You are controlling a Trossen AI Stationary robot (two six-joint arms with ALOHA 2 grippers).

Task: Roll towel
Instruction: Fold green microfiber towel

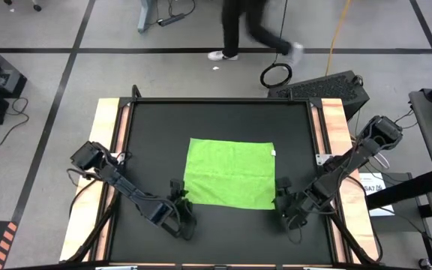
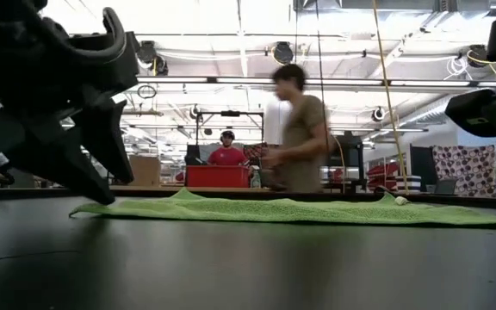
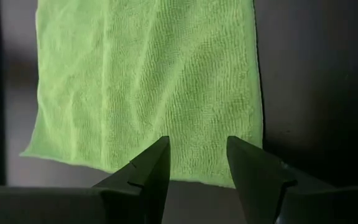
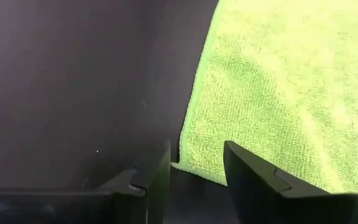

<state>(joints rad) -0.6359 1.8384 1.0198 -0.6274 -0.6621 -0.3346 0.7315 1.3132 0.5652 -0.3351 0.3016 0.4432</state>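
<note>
The towel [image 1: 231, 172] is lying spread flat and unrolled near the middle of the black worktop [image 1: 220, 120], one layer thick as far as the low view shows, with slight ripples along its far edge. A small white tag [image 1: 274, 153] is sitting at its far right corner; any writing on it is too small to read. No other label on the towel is showing. The left tool [image 1: 180, 196] is sitting at the towel's near left corner, its two dark fingers [image 3: 143, 177] standing partly apart with the towel's near edge lying in the gap between them; they are not closing on the cloth, and nothing is being held. Whether the tips are touching the fabric cannot be told. The right tool [image 1: 282, 196] is sitting at the near right corner, its fingers [image 4: 248, 177] likewise standing partly apart, with the corner point of the towel lying just ahead of the gap; it too is holding nothing. Both arms are reaching in from the worktop's left and right sides. Pale wooden strips [image 1: 105, 142] are running along the worktop's left and right sides. Beyond the worktop, a person [image 2: 295, 129] is walking across the room, and another person in a red top [image 2: 226, 153] is standing farther back behind a red bin [image 2: 218, 176].
</note>
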